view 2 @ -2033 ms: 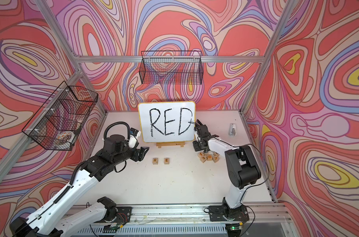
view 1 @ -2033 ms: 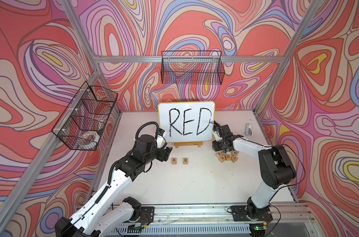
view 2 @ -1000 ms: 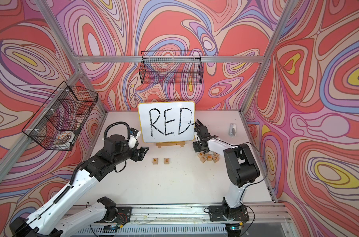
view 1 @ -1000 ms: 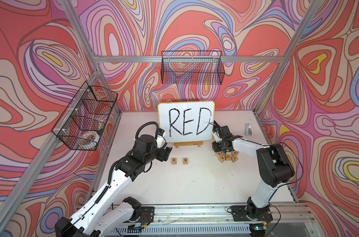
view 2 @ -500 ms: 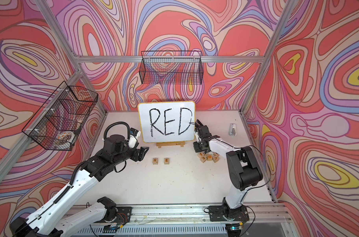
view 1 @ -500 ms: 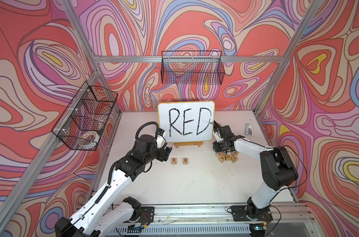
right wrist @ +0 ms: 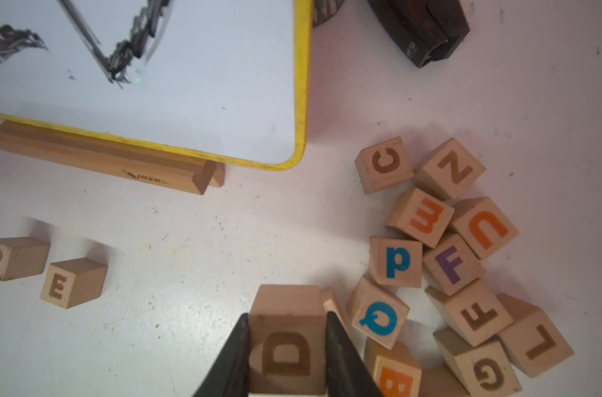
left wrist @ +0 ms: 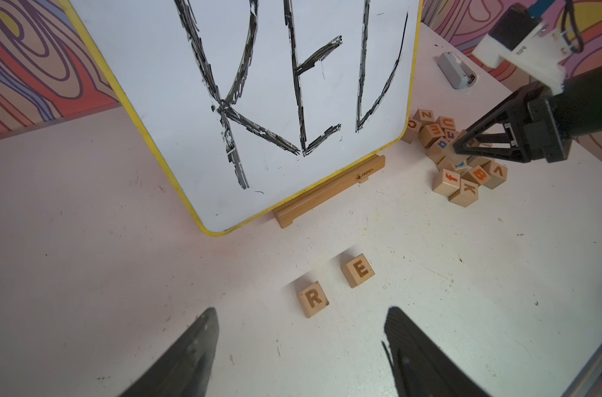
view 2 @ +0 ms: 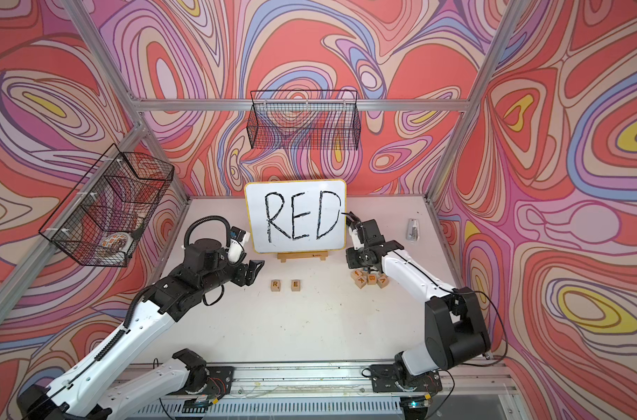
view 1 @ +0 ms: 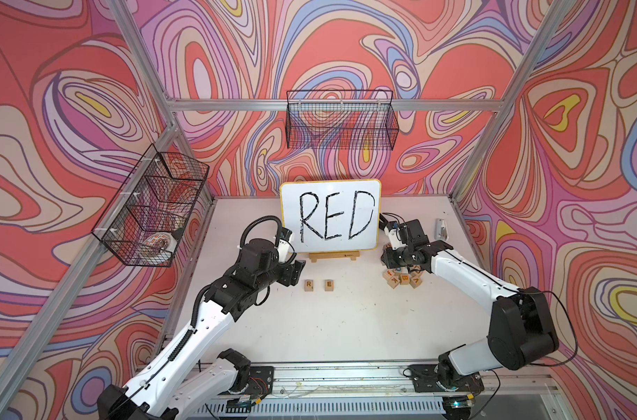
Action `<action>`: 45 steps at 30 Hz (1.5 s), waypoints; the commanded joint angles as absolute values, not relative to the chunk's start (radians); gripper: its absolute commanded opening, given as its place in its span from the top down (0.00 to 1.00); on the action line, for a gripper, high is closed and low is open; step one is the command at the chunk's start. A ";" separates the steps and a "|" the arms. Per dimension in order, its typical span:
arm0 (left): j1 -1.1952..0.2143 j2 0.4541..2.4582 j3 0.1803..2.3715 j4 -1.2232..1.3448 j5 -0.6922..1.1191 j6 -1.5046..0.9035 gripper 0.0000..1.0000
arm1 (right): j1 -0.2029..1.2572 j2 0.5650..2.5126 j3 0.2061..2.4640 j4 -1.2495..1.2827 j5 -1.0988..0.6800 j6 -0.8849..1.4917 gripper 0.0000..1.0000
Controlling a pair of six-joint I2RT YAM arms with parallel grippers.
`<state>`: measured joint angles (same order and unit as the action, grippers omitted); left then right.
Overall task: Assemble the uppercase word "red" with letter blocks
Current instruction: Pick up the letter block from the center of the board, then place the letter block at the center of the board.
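Note:
The R block (view 1: 308,285) and the E block (view 1: 329,284) lie side by side on the table in front of the board, also seen as R (left wrist: 313,298) and E (left wrist: 358,270). My left gripper (left wrist: 301,309) hovers just left of the R block, open, with nothing between its fingers. At the left edge of the block pile, my right gripper (right wrist: 287,314) is shut on a light-wood block showing an orange-brown D (right wrist: 287,340). In a top view the right gripper (view 1: 392,262) points down at the pile and hides the D block.
The white yellow-rimmed board (view 1: 329,214) reading RED stands on a wooden holder behind the blocks. A pile of other letter cubes (right wrist: 464,257) sits right of the held block. A small grey object (view 1: 441,229) lies at the back right. Wire baskets (view 1: 340,120) hang on the walls.
The right arm's elbow has swung outward and toward the front, while its gripper stays at the pile on the D block. The left arm and the R and E blocks have not moved.

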<state>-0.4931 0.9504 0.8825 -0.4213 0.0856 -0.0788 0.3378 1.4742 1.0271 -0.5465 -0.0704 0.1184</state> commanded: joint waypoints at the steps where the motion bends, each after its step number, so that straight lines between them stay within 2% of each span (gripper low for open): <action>1: -0.498 0.940 0.883 -0.428 0.087 -0.070 0.21 | 0.416 1.445 1.019 -0.615 -0.028 0.176 0.82; 10: -0.499 0.937 0.882 -0.428 0.089 -0.070 0.21 | 0.647 1.533 1.078 -0.632 0.079 0.419 0.82; 20: -0.499 0.930 0.882 -0.428 0.084 -0.069 0.21 | 0.777 1.691 1.185 -0.703 0.204 0.707 0.87; 29: -0.498 0.934 0.884 -0.431 0.085 -0.070 0.21 | 0.811 1.765 1.227 -0.739 0.238 0.859 0.86; 45: -0.498 0.928 0.884 -0.431 0.082 -0.070 0.21 | 0.810 1.876 1.298 -0.741 0.256 0.861 0.82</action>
